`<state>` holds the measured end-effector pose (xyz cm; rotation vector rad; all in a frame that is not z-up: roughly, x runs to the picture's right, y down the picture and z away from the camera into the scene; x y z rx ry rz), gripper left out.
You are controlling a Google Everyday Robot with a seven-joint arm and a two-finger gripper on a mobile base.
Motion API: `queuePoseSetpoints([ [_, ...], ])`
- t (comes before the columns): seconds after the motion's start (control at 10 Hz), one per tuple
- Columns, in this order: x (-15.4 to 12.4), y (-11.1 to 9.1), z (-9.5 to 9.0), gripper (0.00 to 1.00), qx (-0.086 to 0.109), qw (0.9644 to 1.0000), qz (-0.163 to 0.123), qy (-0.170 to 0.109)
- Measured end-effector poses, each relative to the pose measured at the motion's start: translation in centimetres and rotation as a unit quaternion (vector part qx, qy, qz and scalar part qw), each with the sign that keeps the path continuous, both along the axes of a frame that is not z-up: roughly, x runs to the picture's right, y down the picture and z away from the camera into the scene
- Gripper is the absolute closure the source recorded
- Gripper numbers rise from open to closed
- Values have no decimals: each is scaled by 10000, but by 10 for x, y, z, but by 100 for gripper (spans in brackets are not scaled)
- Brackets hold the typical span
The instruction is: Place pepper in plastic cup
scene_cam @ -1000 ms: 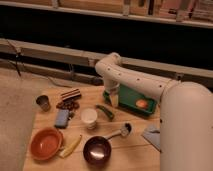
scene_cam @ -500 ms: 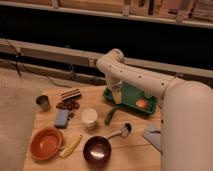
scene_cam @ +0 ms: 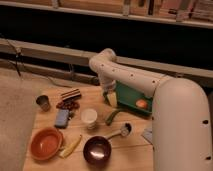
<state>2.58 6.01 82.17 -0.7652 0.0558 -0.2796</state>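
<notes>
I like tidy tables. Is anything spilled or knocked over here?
Nothing looks spilled or broken. The plastic cup stands upright, and the pepper lies on the table just to the right of it, not in it yet. The robot's hand hangs just above the pepper, by the green tray.
</notes>
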Motion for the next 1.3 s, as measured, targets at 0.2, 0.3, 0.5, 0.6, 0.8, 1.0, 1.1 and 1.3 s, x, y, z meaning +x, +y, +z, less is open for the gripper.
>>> queuePoseSetpoints([
  [0.2, -17, 16, -13, 20, -63, 9998, -173, -103],
  [0.3, -26, 24, -18, 20, -69, 9995, -255, -178],
  [0.5, -29, 45, -35, 20, -101, 9986, -428, -276],
  [0.6, -28, 55, -45, 20, -84, 9980, -527, -335],
  [0.8, -10, 67, -60, 20, 13, 9974, -629, -344],
  [1.0, 23, 63, -59, 20, 112, 9969, -736, -254],
  [1.1, 47, 55, -53, 20, 150, 9968, -766, -197],
  [1.3, 99, 34, -32, 20, 170, 9964, -828, -90],
])
